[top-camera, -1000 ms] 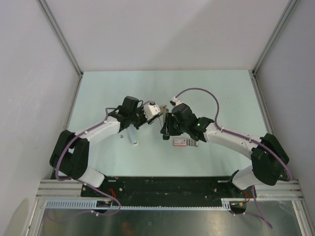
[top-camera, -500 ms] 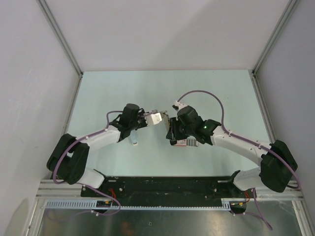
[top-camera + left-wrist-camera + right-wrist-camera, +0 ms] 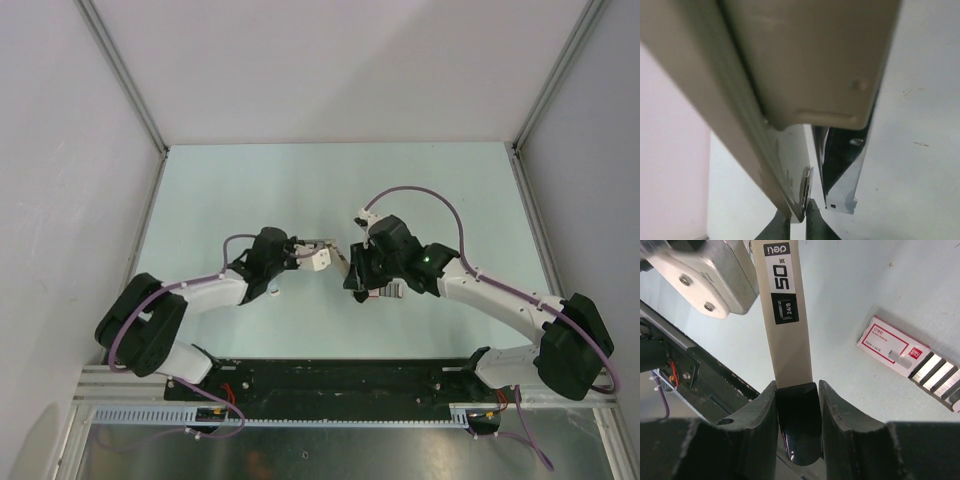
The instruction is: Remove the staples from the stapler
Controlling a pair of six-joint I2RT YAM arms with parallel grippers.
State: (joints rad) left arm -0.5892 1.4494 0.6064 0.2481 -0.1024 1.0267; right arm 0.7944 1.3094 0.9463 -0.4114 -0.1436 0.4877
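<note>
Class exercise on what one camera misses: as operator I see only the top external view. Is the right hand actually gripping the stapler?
Observer: Yes; the right wrist view shows the right hand shut on the black end of the stapler.
Operator: What is the red-and-white thing under that arm?
Observer: A labelled box lying flat, with grey strips of staples by its end.
Operator: Any marking on the stapler?
Observer: Its pale bar reads "50" and "24/8".
</note>
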